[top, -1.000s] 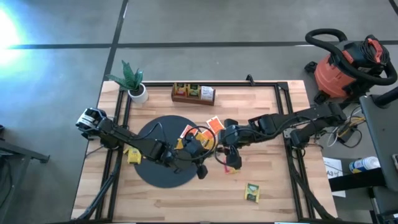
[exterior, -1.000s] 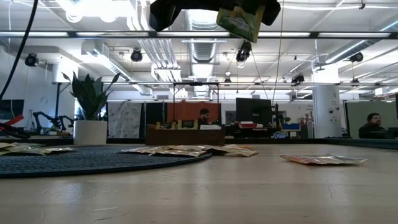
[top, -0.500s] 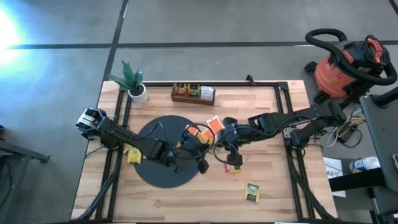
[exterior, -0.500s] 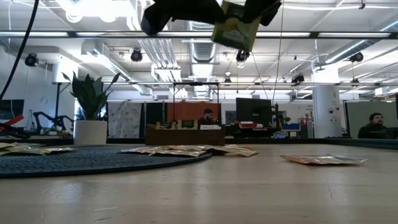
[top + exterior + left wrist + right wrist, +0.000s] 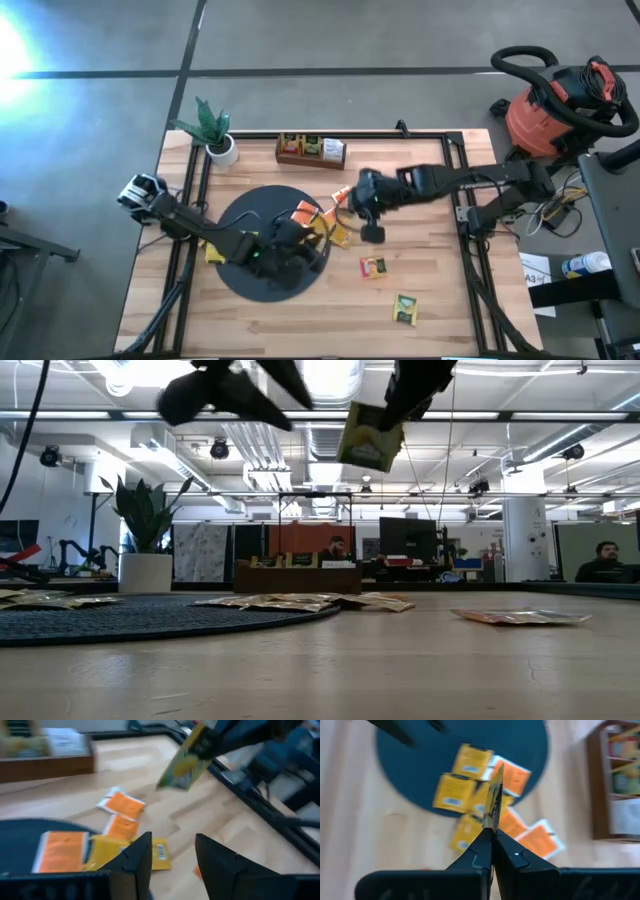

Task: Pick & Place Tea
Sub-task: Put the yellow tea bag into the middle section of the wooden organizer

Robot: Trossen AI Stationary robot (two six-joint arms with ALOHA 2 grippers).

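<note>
My right gripper [image 5: 492, 837] is shut on a yellow-green tea packet [image 5: 368, 438] and holds it high above the table, right of the black round mat [image 5: 250, 280]. In the left wrist view this packet [image 5: 186, 762] shows beyond my left gripper [image 5: 172, 852]. That gripper is open with nothing between its fingers, and it stands over the mat's right part [image 5: 298, 250]. Several yellow and orange tea packets [image 5: 318, 218] lie flat at the mat's right edge. Two more packets [image 5: 373, 267] [image 5: 405, 309] lie on the bare wood. My right gripper pinches the packet's upper edge [image 5: 388, 408] between its two fingertips. The fingers slant down from the table's right side. The packet hangs tilted below them, clear of the table and edge-on [image 5: 493, 802] to the wrist camera.
A brown wooden compartment tray [image 5: 310, 149] holding packets stands at the far edge, with a potted plant [image 5: 215, 135] to its left. One yellow packet [image 5: 213, 250] lies at the mat's left edge. A red shop vacuum [image 5: 560, 110] stands beyond the table's right side.
My right gripper has shut on the packet that my left gripper held up. It has carried the packet toward the far edge. My left gripper has opened, let go, rolled, and drawn back toward the left over the mat.
</note>
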